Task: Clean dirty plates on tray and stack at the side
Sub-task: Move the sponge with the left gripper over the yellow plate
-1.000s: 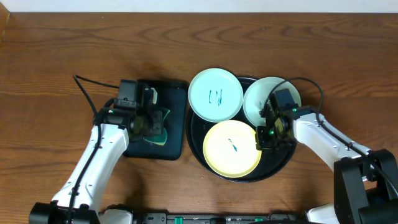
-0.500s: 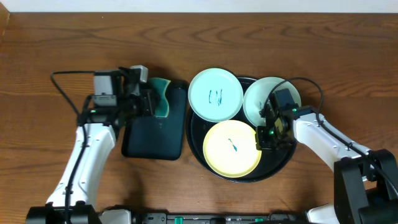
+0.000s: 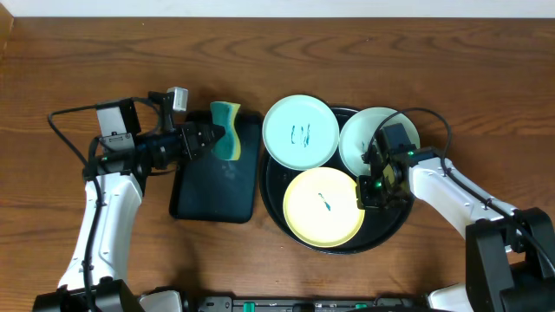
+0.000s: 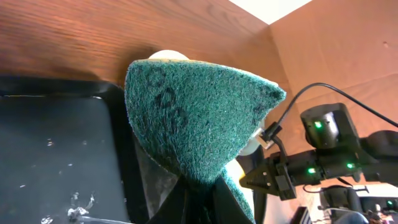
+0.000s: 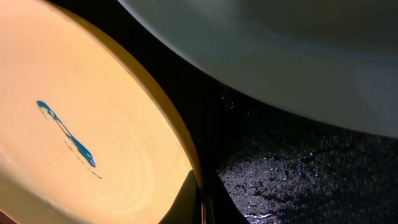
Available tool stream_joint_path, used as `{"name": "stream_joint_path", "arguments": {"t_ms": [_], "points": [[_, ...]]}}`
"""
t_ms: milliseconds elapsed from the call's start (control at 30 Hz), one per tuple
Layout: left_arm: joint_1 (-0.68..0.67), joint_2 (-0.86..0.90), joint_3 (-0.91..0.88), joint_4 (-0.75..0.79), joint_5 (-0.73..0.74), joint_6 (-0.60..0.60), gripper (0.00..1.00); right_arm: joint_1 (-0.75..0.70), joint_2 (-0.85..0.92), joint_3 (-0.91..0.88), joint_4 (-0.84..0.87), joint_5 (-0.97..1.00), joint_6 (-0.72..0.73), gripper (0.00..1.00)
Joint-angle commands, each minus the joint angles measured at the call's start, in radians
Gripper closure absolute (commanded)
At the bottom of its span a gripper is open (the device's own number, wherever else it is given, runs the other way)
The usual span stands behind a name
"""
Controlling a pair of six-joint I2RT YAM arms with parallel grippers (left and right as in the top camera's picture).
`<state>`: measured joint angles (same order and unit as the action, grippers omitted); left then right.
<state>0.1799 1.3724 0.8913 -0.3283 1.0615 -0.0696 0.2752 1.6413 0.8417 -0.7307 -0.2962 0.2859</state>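
1. Counter (image 3: 78,52): dark brown wood grain, runs under both arms; bare stretch is outboard of the L fingers (image 3: 205,139).
2. Round tray (image 3: 270,195): black w/ raised rim, directly below the R fingers (image 3: 363,199), well apart from the L fingers. All 3 plates sit on it. Wet specks on its floor beside the R fingertips (wrist view).
3. Rect tray (image 3: 212,186): black, smaller, just below and beside the L fingers, touching or nearly touching the round tray's rim.
4. Yellow plate (image 3: 323,208): short blue-green mark at centre; its rim edge runs right into the R fingers (image 5: 200,202).
5. Scribbled mint plate (image 3: 300,132): lies btwn the two sets of fingers, overhangs the round tray's far rim.
6. Other mint plate (image 3: 364,139): just past the R fingers, partly under the R wrist.
7. Sponge (image 3: 227,119): green scour face, yellow foam, bent into a fold, sticking out from the L fingers (image 4: 198,202) above the rect tray's far corner, not touching it.
8. L fingers: closed, pinching the sponge.
9. R fingers: closed on the yellow plate's rim, one tip inside, one outside.
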Motion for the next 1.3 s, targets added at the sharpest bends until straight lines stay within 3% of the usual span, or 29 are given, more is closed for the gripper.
{"name": "stream_joint_path", "arguments": {"t_ms": [0, 433, 567, 733, 900, 1267], "points": [[0.004, -0.007, 0.014, 0.008, 0.061, 0.02, 0.93, 0.014, 0.008, 0.011, 0.006, 0.008, 0.025, 0.99], [0.002, -0.007, 0.014, -0.002, 0.039, 0.02, 0.93, 0.014, 0.008, 0.011, 0.007, 0.008, 0.024, 0.99], [-0.053, -0.007, 0.014, -0.065, -0.213, 0.02, 0.93, 0.014, 0.008, 0.011, 0.009, 0.008, 0.024, 0.99], [-0.222, 0.0, 0.006, -0.113, -0.676, 0.019, 0.93, 0.014, 0.008, 0.011, 0.009, 0.007, 0.025, 0.99], [-0.386, 0.053, 0.006, -0.127, -1.077, -0.069, 0.93, 0.014, 0.008, 0.011, 0.005, 0.007, 0.024, 0.99], [-0.534, 0.106, 0.184, -0.289, -1.098, -0.075, 0.93, 0.014, 0.008, 0.011, 0.005, 0.007, 0.024, 0.99]]}}
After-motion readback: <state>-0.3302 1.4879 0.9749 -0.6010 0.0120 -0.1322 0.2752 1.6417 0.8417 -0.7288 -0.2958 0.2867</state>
